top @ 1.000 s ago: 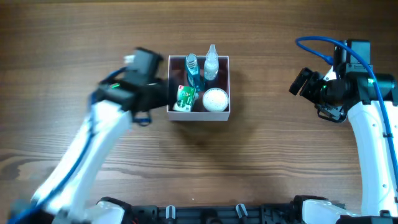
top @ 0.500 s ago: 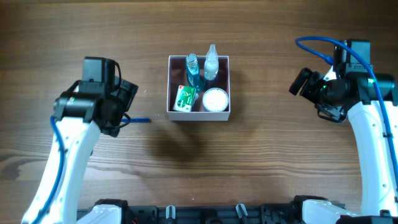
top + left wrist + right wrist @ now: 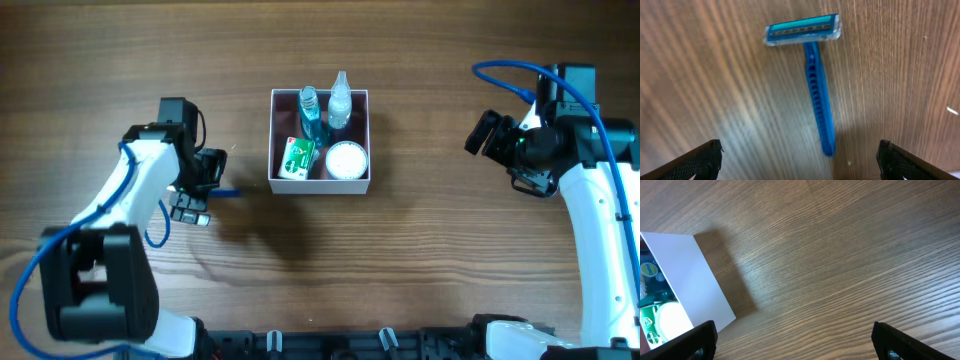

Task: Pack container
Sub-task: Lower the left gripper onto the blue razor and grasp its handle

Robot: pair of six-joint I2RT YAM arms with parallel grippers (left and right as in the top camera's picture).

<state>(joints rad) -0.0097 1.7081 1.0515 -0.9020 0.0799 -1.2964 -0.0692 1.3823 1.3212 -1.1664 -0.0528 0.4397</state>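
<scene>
The container (image 3: 320,184) is a square white-walled box with a dusty-pink inside, at the table's middle. It holds a blue bottle (image 3: 310,114), a clear bottle (image 3: 340,101), a green packet (image 3: 297,157) and a white round jar (image 3: 346,159). A blue razor (image 3: 820,100) lies on the wood left of the container, and only its handle tip (image 3: 227,192) shows in the overhead view. My left gripper (image 3: 800,162) is open and empty over the razor's handle end, and it also shows in the overhead view (image 3: 191,204). My right gripper (image 3: 795,340) is open and empty, far right of the container (image 3: 695,280).
Bare wooden table surrounds the container on all sides. My right arm (image 3: 590,200) stands along the right edge. My left arm (image 3: 110,210) bends across the left side of the table.
My left arm has pulled back leftward from the container's left wall, and its gripper now hangs over the razor. The right arm and the container have not moved.
</scene>
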